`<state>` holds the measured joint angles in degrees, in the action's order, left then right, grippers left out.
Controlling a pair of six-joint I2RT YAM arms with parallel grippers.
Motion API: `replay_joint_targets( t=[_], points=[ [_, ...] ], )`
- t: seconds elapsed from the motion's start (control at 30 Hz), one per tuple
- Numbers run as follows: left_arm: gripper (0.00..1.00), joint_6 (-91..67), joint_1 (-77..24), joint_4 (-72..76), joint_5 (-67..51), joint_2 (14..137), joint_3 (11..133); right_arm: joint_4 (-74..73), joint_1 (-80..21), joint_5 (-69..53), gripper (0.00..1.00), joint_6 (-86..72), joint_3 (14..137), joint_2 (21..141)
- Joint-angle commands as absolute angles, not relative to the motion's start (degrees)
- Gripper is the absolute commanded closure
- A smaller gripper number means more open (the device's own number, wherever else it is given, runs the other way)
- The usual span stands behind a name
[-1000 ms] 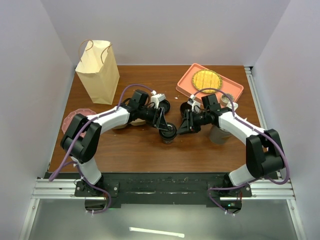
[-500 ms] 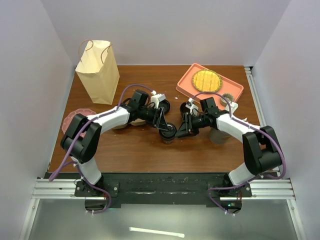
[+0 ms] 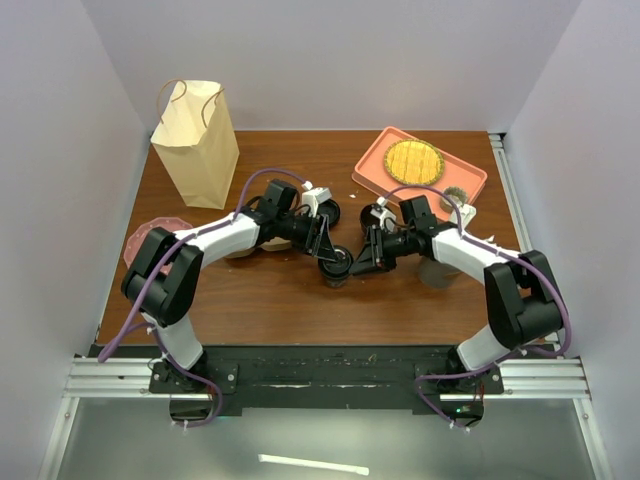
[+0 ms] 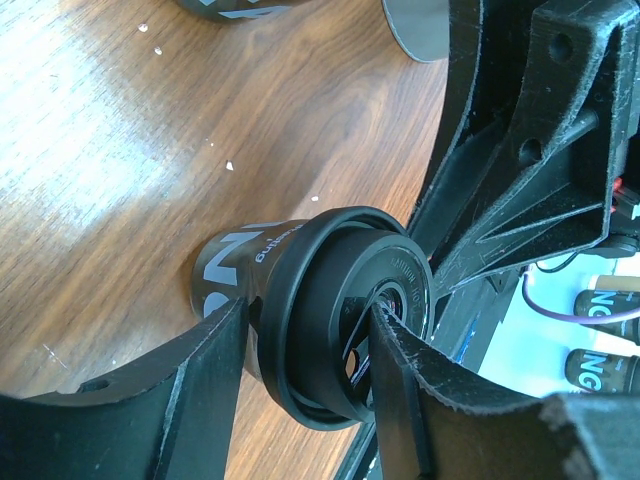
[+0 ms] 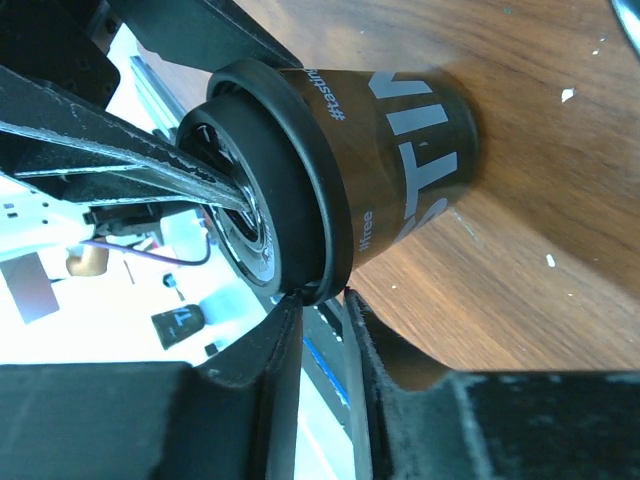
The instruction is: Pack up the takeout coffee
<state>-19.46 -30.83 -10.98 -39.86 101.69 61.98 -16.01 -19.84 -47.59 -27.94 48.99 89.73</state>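
We see the cup (image 3: 337,264) upright on the table (image 3: 280,300), near its middle, between both arms. Our left tool (image 4: 310,320) is clamped on its lid. Our right tool (image 5: 322,300) has its fingers nearly together at the lid's rim; we cannot tell whether they pinch it. Farther back stand a second black cup (image 3: 326,212), a tray (image 3: 372,165) and a bag (image 3: 196,140).

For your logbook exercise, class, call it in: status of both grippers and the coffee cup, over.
Left gripper clamped on takeout coffee at lid. Right gripper nearly closed at lid rim, grip unclear. Cup upright on table, nothing blocking.
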Motion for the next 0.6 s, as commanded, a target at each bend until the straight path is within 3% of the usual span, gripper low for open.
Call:
replay_joint_targets(
  t=[0.0, 0.33, 0.5, 0.57],
  points=[
    [0.48, -14.2, -32.0, -24.6, -19.3, 110.3, 55.6, -14.3, -20.4, -33.5, 0.79, -28.4, 43.4, 91.7],
    [0.48, -14.8, -31.9, -25.4, -18.1, 112.1, 56.2, -9.9, -20.5, -27.3, 0.84, -28.2, 36.2, 93.9],
    [0.48, -15.4, -32.0, -25.5, -17.4, 111.8, 56.1, -12.3, -20.5, -24.6, 0.85, -28.1, 38.1, 93.4],
    [0.48, -16.2, -32.0, -26.4, -17.3, 111.4, 56.5, -13.4, -20.4, -26.4, 0.81, -28.0, 41.8, 92.4]
  ],
)
